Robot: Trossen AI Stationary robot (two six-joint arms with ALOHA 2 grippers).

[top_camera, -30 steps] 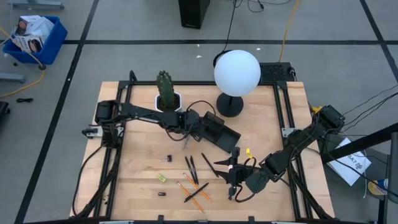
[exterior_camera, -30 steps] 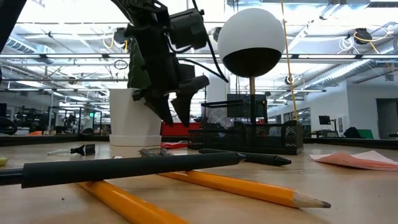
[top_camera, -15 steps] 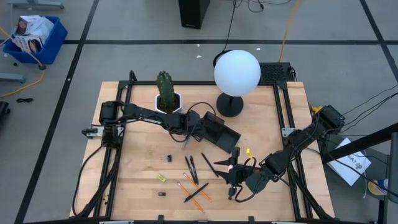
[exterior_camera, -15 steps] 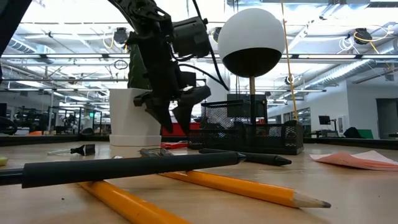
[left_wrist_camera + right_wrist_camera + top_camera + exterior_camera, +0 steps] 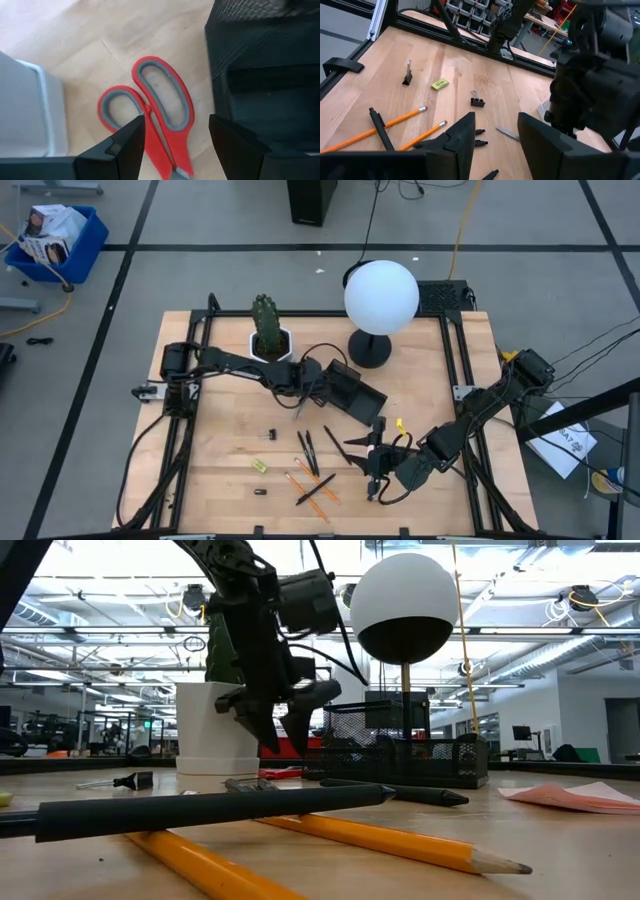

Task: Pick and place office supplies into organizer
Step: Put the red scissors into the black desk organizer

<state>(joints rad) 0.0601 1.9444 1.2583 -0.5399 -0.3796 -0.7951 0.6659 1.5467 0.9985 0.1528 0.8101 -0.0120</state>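
Red-handled scissors point(image 5: 150, 107) lie flat on the wood between the white cactus pot point(image 5: 25, 110) and the black organizer point(image 5: 265, 75). My left gripper point(image 5: 176, 125) hangs open just above their handles, fingers pointing down, one on each side and touching nothing; in the low view it point(image 5: 275, 730) stands clear of the table. My right gripper point(image 5: 372, 465) waits open above the table's near right. Orange pencils point(image 5: 315, 490), black pens point(image 5: 308, 448), small black clips point(image 5: 478, 101) and a yellow piece point(image 5: 439, 84) lie loose on the table.
The cactus pot point(image 5: 268, 340) stands just behind the left gripper, and the lamp with its white globe point(image 5: 380, 295) behind the organizer point(image 5: 352, 392). A pink pad point(image 5: 580, 797) lies at the right in the low view. Bare wood lies at the table's near left.
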